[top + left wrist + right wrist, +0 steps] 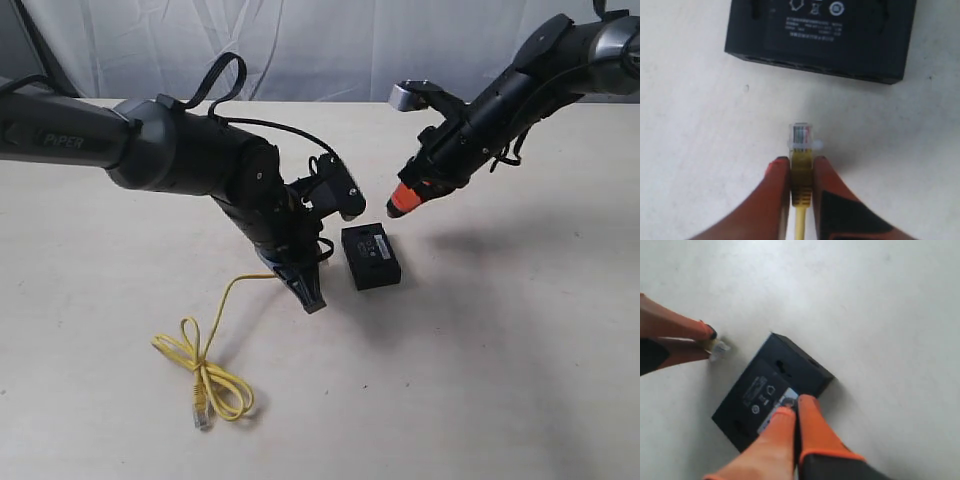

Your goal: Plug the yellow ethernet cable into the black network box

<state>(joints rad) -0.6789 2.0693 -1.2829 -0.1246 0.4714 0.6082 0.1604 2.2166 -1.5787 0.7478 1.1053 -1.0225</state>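
While my left gripper (800, 161) pinches the yellow cable (801, 192) tight just behind its clear plug (801, 136), the plug sticks out past the tips and points the same way the fingers do. The black box (820, 35) lies straight ahead of those tips, near but not touching, with bare table (700, 150) between plug and box. The near side of the box is turned a little, so the plug does not face it quite square. That side is dark, and I cannot pick out the holes well. The rest of the cable trails behind the gripper in loose loops. My right gripper (795, 407) has its fingers closed together on nothing, with the tips over the top of the box. They do not press on it. I think the right gripper is the one to move: down to the box, to steady it.
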